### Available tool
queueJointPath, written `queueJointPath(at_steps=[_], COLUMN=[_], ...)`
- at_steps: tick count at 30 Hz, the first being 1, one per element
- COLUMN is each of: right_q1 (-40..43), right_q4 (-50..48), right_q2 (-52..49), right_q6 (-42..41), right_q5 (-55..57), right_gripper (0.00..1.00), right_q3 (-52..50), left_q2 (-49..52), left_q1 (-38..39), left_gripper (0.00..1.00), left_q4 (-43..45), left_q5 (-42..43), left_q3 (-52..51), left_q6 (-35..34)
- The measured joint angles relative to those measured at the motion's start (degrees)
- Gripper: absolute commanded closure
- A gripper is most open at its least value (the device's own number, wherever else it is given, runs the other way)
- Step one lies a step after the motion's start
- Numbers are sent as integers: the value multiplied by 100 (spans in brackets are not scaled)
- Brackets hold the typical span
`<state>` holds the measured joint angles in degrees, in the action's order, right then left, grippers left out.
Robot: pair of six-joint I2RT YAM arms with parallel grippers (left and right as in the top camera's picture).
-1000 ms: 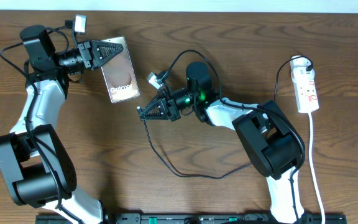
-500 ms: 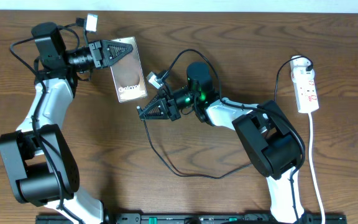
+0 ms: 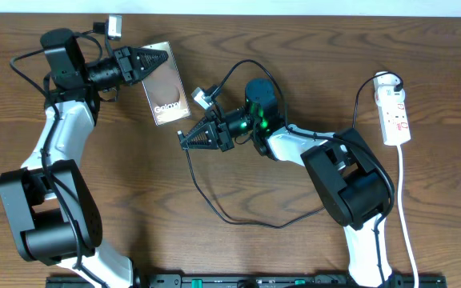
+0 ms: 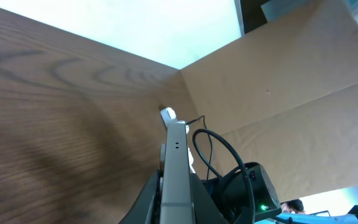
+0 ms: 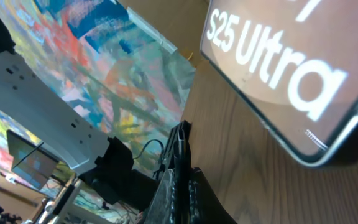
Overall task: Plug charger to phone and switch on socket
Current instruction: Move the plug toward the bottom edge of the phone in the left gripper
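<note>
Far right of the phone [image 3: 168, 100], on the brown table [image 3: 118, 200], I see the white socket [image 3: 395, 112], well apart from it. My left gripper [image 3: 160, 58] is pressed shut on the phone's top corner and holds it at a slant. My right gripper [image 3: 184, 142], just below the phone, is pinched shut on the end of the charger [image 3: 230, 222], whose thin black cable loops away below the phone. Only the left wrist view shows the phone edge-on between the fingers [image 4: 146, 200]. Only the right wrist view shows the words "S25 Ultra" on the phone.
</note>
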<state>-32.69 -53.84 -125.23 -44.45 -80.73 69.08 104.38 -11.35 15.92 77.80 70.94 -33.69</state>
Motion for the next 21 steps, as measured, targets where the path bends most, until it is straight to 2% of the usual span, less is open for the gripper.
queueJointPath(at_steps=[5, 21], right_q1=[0, 9], right_q4=[0, -50], right_q2=[0, 0], right_q6=[-57, -184], right_q5=[116, 282], right_gripper=[99, 99], right_q3=[0, 0], left_q2=[0, 0], left_q1=[22, 131], left_gripper=[92, 93], left_q4=[256, 282], left_q5=[52, 337], left_q3=[0, 0], left_q6=[-87, -107])
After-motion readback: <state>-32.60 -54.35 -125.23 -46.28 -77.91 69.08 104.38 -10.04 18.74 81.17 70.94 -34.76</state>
